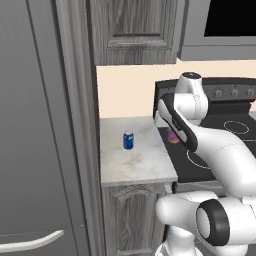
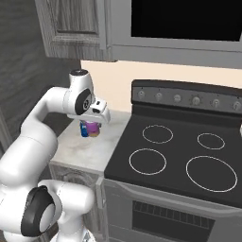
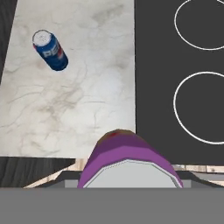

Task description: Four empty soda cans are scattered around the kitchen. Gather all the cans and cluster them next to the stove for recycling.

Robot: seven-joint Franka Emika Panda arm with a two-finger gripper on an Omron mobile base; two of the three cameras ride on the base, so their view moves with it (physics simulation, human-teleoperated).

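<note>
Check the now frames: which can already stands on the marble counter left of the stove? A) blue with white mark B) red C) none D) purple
A: the blue can stands upright on the counter beside the stove, apart from the purple can that sits at the gripper.

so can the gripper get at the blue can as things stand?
Probably not yet: the gripper is already shut on the purple can. The blue can stands upright on the counter with open marble around it, so the path itself looks free.
</note>
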